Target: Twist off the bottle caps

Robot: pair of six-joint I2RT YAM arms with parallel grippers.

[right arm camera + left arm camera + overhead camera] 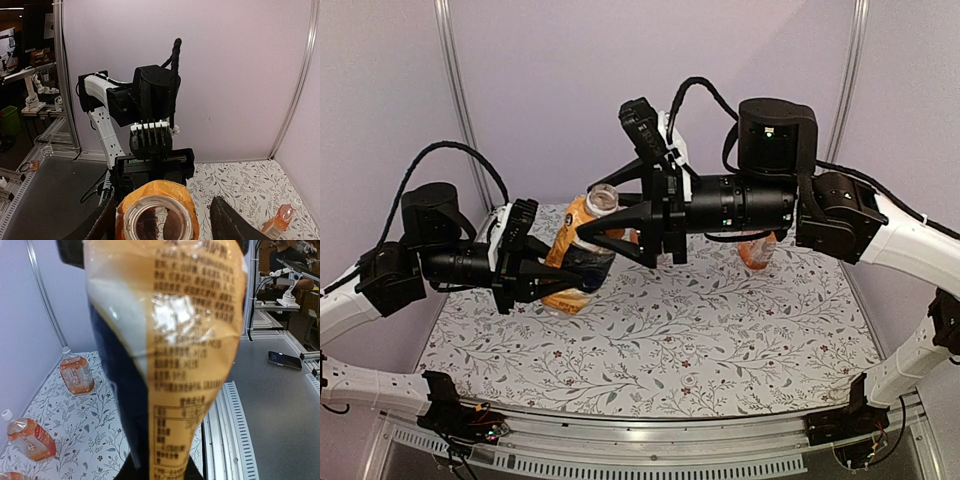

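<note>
Above the table (pixel 720 340), left gripper (pixel 563 281) clamping bottle (pixel 190 340), right gripper (pixel 162 221) spread wide.

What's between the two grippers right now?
The black-and-orange-labelled bottle: the left gripper clamps its body, and its capless mouth sits inside the open right gripper, seen in top and right wrist views.

Raised bottle (pixel 578 245) centre, another bottle (pixel 757 252) right, on table (pixel 720 350)

Small white cap (pixel 6 414) sat on an orange bottle's (pixel 31 439) neck, lower left of frame; second cap (pixel 298 203) topped another bottle (pixel 280 221), higher up on the left.
</note>
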